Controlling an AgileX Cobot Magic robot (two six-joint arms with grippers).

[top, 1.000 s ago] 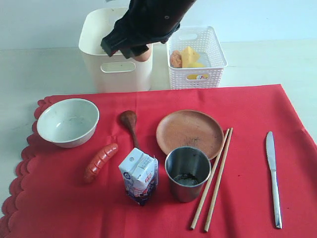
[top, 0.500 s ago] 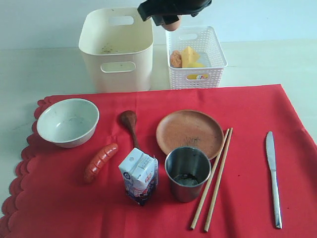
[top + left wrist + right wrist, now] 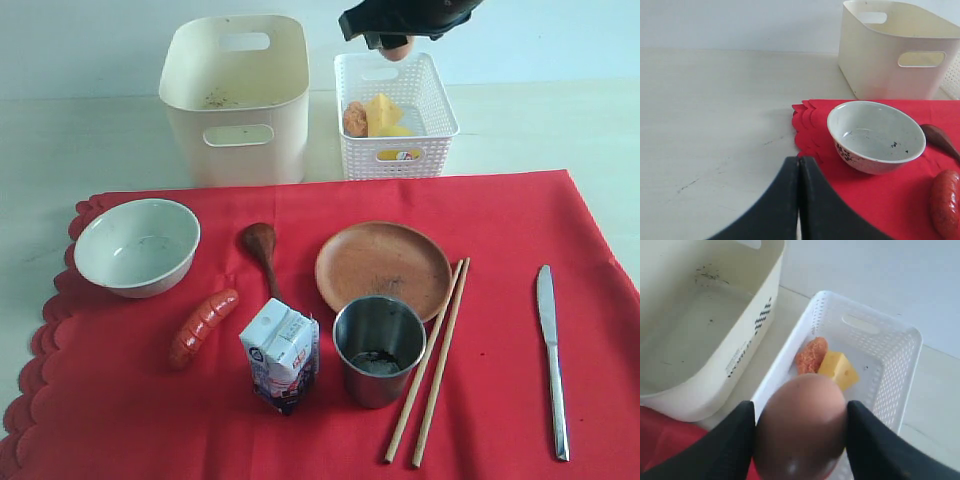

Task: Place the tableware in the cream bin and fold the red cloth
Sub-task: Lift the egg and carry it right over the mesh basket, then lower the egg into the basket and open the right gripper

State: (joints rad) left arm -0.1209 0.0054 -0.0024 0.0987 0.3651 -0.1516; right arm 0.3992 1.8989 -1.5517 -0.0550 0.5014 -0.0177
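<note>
On the red cloth (image 3: pixel 500 420) lie a pale bowl (image 3: pixel 137 245), a dark wooden spoon (image 3: pixel 262 250), a brown wooden plate (image 3: pixel 383 265), a steel cup (image 3: pixel 378 350), chopsticks (image 3: pixel 430 360) and a silver knife (image 3: pixel 550 350). Behind the cloth stands the cream bin (image 3: pixel 235 95), with only specks inside. My right gripper (image 3: pixel 397 42) hangs over the white basket, shut on a brown egg (image 3: pixel 800 410). My left gripper (image 3: pixel 799 167) is shut and holds nothing; it hangs well above the table by the cloth's scalloped edge (image 3: pixel 802 125), near the bowl (image 3: pixel 875 135). It is out of the exterior view.
The white lattice basket (image 3: pixel 440 120) beside the bin holds a yellow cheese wedge (image 3: pixel 382 112) and an orange food piece (image 3: pixel 354 118). A sausage (image 3: pixel 203 327) and a milk carton (image 3: pixel 282 352) lie on the cloth between bowl and cup.
My right gripper has carried the egg to the right, from over the cream bin to above the white basket. Nothing on the cloth has moved.
</note>
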